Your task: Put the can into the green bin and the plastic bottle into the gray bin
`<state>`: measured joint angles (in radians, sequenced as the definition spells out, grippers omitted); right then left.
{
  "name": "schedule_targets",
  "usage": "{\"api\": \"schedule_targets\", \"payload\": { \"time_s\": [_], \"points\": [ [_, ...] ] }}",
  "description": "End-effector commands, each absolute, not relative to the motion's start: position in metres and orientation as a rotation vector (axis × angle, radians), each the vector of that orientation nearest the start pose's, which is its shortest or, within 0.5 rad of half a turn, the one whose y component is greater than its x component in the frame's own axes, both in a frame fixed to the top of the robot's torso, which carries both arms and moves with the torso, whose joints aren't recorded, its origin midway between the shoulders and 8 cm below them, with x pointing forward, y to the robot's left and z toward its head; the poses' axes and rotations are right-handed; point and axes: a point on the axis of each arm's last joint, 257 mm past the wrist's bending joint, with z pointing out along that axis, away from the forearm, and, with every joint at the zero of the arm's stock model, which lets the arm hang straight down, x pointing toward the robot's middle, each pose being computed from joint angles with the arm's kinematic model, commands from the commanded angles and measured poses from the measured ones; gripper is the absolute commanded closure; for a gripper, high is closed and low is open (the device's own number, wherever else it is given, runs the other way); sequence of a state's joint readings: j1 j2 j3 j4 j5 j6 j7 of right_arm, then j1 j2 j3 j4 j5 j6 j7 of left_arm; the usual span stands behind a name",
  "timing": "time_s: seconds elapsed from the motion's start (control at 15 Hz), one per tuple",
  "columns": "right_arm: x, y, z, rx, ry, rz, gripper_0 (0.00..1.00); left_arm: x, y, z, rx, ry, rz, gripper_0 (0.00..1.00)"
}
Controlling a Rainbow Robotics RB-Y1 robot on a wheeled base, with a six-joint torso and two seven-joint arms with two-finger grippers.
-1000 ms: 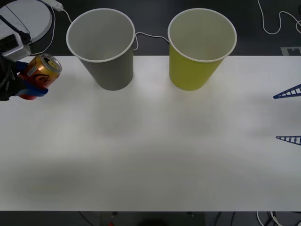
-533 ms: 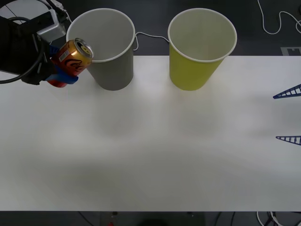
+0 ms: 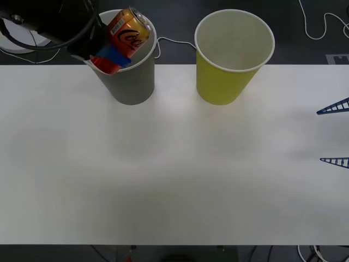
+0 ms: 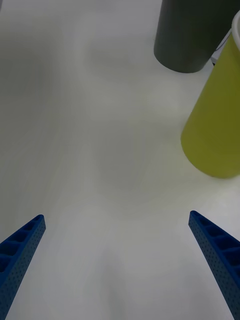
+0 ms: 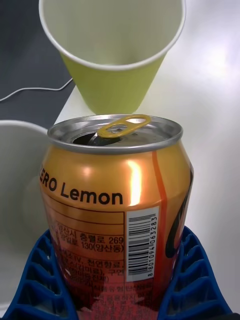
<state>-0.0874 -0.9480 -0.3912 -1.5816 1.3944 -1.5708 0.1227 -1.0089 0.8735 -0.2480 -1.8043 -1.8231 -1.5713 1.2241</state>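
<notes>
My left gripper (image 3: 110, 55) is shut on the can (image 3: 125, 31), red and orange-gold with a silver top. It holds the can tilted over the near left rim of the gray bin (image 3: 132, 83). The green bin (image 3: 224, 82) stands to the right of the gray one. In the left wrist view the can (image 5: 115, 200) sits between the blue fingers (image 5: 42, 280), with the green bin (image 5: 112, 82) beyond it and the gray bin's inside (image 5: 15, 200) beside it. My right gripper (image 3: 320, 136) waits open at the table's right edge. The plastic bottle is out of view.
Both bins stand at the far edge of the white table (image 3: 174, 174). A white cable (image 3: 174, 40) runs behind them on the dark floor, and another cable (image 3: 322, 24) lies at the far right. The right wrist view has the gray bin (image 4: 185, 40) and green bin (image 4: 215, 130) ahead.
My left gripper has carried the can rightward and farther away, from the table's left edge to over the gray bin's rim. The right arm has not moved.
</notes>
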Motion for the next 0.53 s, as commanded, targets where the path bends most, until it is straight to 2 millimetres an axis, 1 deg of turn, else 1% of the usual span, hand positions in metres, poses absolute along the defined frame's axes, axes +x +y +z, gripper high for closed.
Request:
{"api": "schedule_targets", "payload": {
  "time_s": [0.07,0.13,0.27,0.33,0.47,0.53],
  "points": [
    [0.385,-0.347,-0.142,-1.656,1.493,0.22,0.0,0.5,0.091,0.028,1.387,1.946,-0.199,1.0],
    [0.385,-0.347,-0.142,-1.656,1.493,0.22,0.0,0.506,0.077,0.035,1.391,1.949,-0.207,1.0],
    [0.385,-0.347,-0.142,-1.656,1.493,0.22,0.0,0.511,0.053,0.038,1.399,1.981,-0.202,1.0],
    [0.385,-0.347,-0.142,-1.656,1.493,0.22,0.0,0.512,0.037,0.039,1.404,2.011,-0.189,1.0],
    [0.385,-0.347,-0.142,-1.656,1.493,0.22,0.0,0.517,0.018,0.037,1.419,2.05,-0.151,1.0],
    [0.385,-0.347,-0.142,-1.656,1.493,0.22,0.0,0.523,0.006,0.037,1.421,2.073,-0.132,1.0]
  ]
}}
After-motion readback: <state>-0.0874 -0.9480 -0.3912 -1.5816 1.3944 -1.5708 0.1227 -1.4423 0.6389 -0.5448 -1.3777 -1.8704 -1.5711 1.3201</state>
